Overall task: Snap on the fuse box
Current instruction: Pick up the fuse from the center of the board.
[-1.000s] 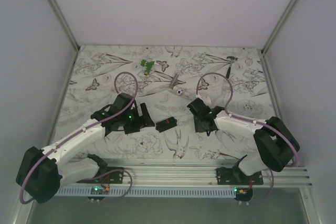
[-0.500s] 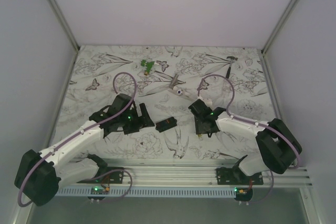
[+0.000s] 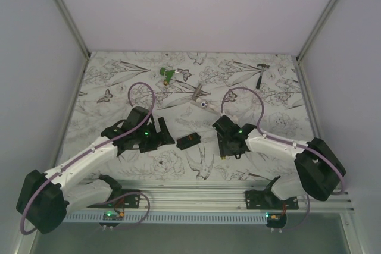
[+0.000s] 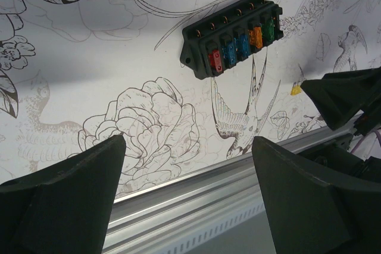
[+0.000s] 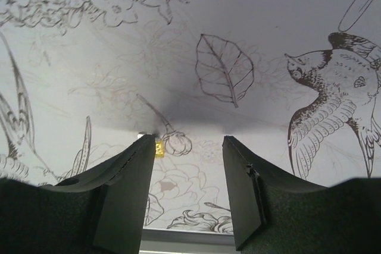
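Fuse box: the fuse box (image 4: 235,38) lies flat on the table (image 3: 119,87) between the two arms, open face up, with red, blue, orange and green fuses seated in its slots. Nothing touches it.
Left gripper: the left gripper (image 4: 187,141) hovers beside the box on the left. Its jaws are spread wide and hold nothing.
Right gripper: the right gripper (image 5: 187,140) hangs low over bare table to the right of the box. Its jaws are partly parted with nothing between them.
Yellow piece: a small yellow piece (image 5: 158,147) lies on the table just beside the tip of the finger on the left of the right wrist view. Whether it touches that finger I cannot tell.
Step in hand: this looks like the approach, with the right arm lining up on the yellow piece and nothing gripped yet.
Next move: it likely calls for a small sideways shift to bring the piece between the fingers, then a gentle pinch on so small a part.
Change from a second ago: the right gripper has slid toward the near edge, the left jaws have widened slightly, and the box has not moved.
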Robot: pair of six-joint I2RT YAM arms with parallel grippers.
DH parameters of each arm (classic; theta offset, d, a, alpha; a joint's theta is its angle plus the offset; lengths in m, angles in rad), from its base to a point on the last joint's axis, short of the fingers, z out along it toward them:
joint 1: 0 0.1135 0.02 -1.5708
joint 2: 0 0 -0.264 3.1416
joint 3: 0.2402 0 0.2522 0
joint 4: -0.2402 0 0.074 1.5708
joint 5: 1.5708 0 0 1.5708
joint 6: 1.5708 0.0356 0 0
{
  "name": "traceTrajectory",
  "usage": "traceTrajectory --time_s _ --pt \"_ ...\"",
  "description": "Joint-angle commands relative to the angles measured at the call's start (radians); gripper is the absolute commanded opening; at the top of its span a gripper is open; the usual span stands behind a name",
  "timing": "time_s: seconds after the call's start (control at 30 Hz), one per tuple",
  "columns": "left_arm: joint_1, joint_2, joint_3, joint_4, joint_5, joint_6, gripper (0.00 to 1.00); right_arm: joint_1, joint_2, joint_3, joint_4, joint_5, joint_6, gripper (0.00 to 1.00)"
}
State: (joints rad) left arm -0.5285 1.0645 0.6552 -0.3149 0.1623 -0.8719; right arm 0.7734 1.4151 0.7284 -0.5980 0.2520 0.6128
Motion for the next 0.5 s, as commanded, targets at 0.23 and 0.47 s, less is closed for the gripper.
traceTrajectory --time_s 0.23,0.47 --pt "0.001 -0.002 -0.010 -0.025 -0.009 -0.009 0.91 0.109 -0.029 0.075 -0.063 0.025 0.022 0.64" --pt "0.001 -0.012 -0.016 -0.025 -0.009 -0.009 0.92 0.109 -0.026 0.023 0.018 -0.050 0.011 0.65"
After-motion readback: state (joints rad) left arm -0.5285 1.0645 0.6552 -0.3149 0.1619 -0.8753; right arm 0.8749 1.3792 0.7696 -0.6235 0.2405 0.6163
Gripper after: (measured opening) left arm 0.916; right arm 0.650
